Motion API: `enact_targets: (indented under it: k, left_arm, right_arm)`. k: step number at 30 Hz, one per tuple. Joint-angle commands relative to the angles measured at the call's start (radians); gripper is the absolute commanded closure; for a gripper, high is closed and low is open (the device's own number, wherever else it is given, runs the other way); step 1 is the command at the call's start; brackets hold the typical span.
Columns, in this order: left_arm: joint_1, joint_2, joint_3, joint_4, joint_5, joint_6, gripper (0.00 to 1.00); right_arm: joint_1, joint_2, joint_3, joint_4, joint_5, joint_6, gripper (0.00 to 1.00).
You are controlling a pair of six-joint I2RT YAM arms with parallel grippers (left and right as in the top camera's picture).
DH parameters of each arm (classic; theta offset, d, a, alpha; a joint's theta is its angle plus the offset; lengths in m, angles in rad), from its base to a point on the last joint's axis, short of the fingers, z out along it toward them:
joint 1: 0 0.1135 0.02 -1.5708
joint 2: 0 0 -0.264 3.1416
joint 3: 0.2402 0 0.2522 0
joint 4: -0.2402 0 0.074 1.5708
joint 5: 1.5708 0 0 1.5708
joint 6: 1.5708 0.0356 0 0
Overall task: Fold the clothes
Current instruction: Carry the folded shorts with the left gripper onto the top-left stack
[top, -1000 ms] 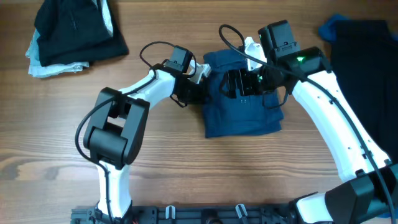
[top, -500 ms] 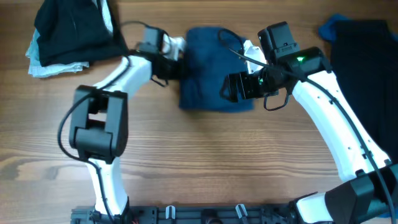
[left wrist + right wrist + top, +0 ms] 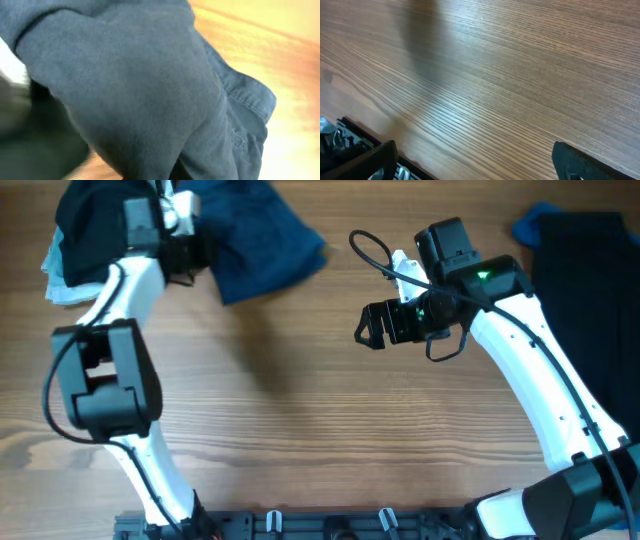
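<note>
The folded dark navy-blue garment (image 3: 258, 238) lies at the back left of the table, next to a pile of black and pale blue-white clothes (image 3: 90, 235). My left gripper (image 3: 195, 248) is at the navy garment's left edge and is shut on it; the fabric fills the left wrist view (image 3: 150, 95) and hides the fingers. My right gripper (image 3: 367, 332) is open and empty above bare wood at the table's middle; its two fingertips show wide apart in the right wrist view (image 3: 475, 160). More black and bright blue clothes (image 3: 585, 250) lie at the back right.
The wooden table (image 3: 300, 420) spans the view. A black cable (image 3: 370, 245) loops off my right arm. A rail (image 3: 320, 525) runs along the table's front edge.
My left gripper has dragged the navy garment from the table's middle to the back left, beside the black pile. My right gripper stayed near the middle, open.
</note>
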Motion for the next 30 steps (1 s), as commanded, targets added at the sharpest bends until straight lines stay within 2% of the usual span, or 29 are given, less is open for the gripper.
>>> enact_targets:
  k: [1, 15, 18, 30]
  left_arm:
    - [0.058, 0.009, 0.042, 0.03, -0.001, 0.026, 0.96]
    - [0.143, 0.009, 0.232, 0.009, 0.009, 0.029, 0.95]
    - [0.173, 0.009, 0.235, 0.038, 0.006, 0.029, 0.92]
    - [0.318, 0.01, 0.235, 0.048, -0.035, 0.034, 0.91]
  right_arm:
    - [-0.001, -0.019, 0.003, -0.013, -0.016, 0.01, 0.01]
    - [-0.001, -0.019, 0.003, -0.017, -0.028, 0.035, 0.0]
    - [-0.001, -0.019, 0.003, -0.024, -0.028, 0.035, 0.01]
    - [-0.001, -0.019, 0.003, -0.042, -0.027, 0.085, 0.01]
